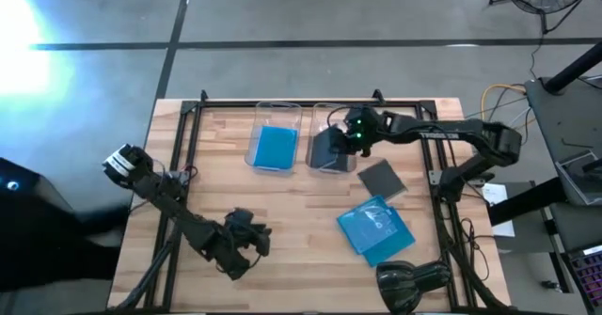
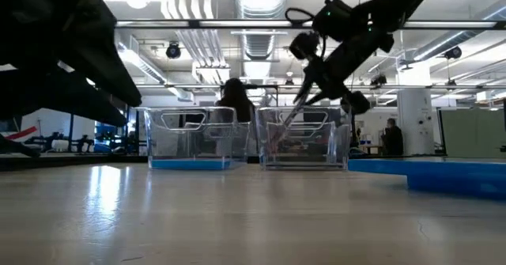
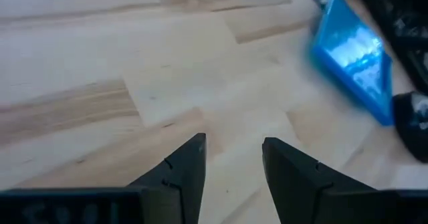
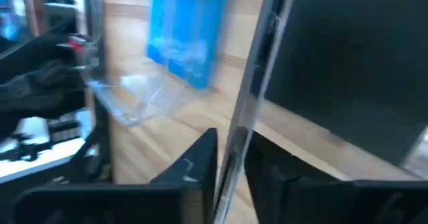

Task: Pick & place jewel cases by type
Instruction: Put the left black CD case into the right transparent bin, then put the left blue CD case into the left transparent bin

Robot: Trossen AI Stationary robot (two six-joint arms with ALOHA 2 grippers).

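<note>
Right gripper (image 1: 350, 142) seemingly over tray (image 1: 331, 118)

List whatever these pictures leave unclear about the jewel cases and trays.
- Dark case in the right tray, high view: the right gripper covers part, so whether it is released is unclear.
- Blue cases on the table: stacked, count uncertain.
- Left tray, low view: count of blue cases inside unreadable.

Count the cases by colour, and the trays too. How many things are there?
Blue cases: 3
Dark cases: 2 that show
Clear trays: 2
Total: 7
</note>
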